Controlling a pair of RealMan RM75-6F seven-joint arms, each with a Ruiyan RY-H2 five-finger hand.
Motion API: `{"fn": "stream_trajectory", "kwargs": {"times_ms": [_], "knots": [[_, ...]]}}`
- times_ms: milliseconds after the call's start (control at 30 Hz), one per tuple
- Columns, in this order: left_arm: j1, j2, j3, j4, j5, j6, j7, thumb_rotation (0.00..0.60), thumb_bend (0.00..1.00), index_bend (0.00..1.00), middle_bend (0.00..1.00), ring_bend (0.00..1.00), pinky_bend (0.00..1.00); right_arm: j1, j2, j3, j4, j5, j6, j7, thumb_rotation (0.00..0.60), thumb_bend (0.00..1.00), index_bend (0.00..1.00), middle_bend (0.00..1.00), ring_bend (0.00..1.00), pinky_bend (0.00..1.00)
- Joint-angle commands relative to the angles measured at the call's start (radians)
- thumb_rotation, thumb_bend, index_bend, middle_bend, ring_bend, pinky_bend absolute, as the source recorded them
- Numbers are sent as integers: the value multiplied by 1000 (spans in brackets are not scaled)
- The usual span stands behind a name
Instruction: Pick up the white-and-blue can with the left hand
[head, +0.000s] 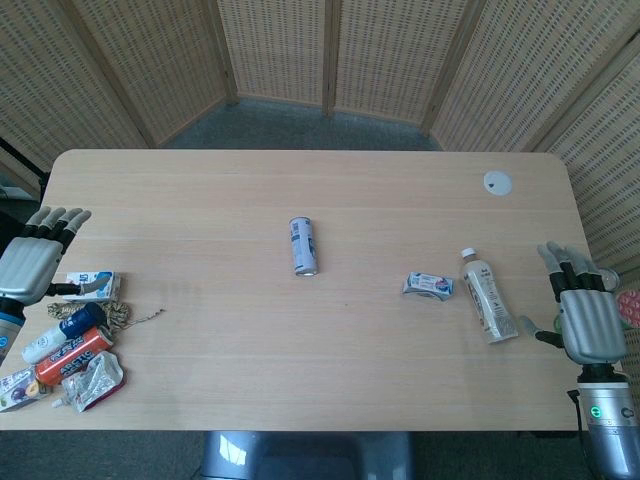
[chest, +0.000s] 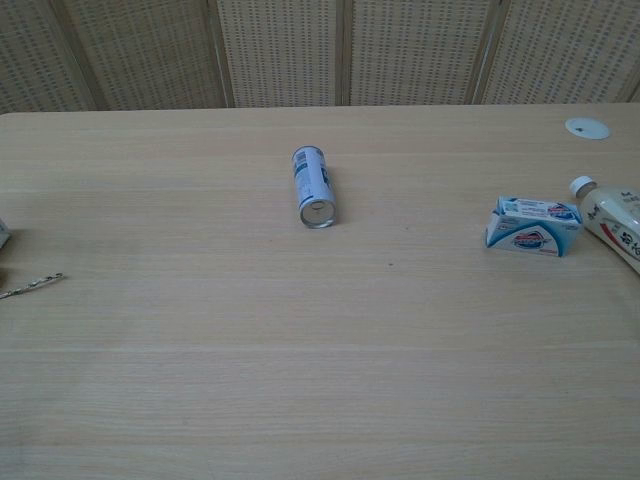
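Note:
The white-and-blue can (head: 303, 245) lies on its side near the middle of the table, one end facing the front edge; the chest view shows its metal end (chest: 313, 188). My left hand (head: 33, 258) hovers at the table's left edge, fingers straight and apart, holding nothing, far left of the can. At the right edge my right hand (head: 583, 307) is likewise flat with fingers apart and nothing in it. Neither hand appears in the chest view.
A small white-and-blue carton (head: 429, 286) and a lying white bottle (head: 486, 295) sit right of centre. A white disc (head: 497, 182) is set in the far right tabletop. A pile of packets, a bottle and cord (head: 75, 345) crowds the front left corner.

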Motion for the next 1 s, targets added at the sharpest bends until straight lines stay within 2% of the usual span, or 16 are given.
{"fn": "stream_trajectory", "kwargs": {"times_ms": [33, 400, 567, 767, 1000], "knots": [[0, -1, 0, 0, 3, -1, 0, 215, 85, 0, 0, 0, 0, 0, 1, 0, -1, -1, 0, -1, 597, 177, 0, 0, 0, 0], [-28, -19, 3, 3, 47, -25, -3, 235, 86, 0, 0, 0, 0, -4, -3, -9, -5, -15, 9, 14, 596, 176, 0, 0, 0, 0], [-77, -55, 1, 47, 88, -66, -8, 297, 87, 0, 0, 0, 0, -11, -3, -13, -5, -12, 13, 15, 597, 177, 0, 0, 0, 0], [-175, -127, 6, 158, 165, -143, -25, 414, 88, 0, 0, 0, 0, -21, 11, -15, -14, -8, 23, 16, 597, 176, 0, 0, 0, 0], [-308, -278, 18, 347, 265, -203, -71, 438, 90, 0, 0, 0, 0, -41, 28, -22, -34, -9, 43, 10, 597, 177, 0, 0, 0, 0]]}}
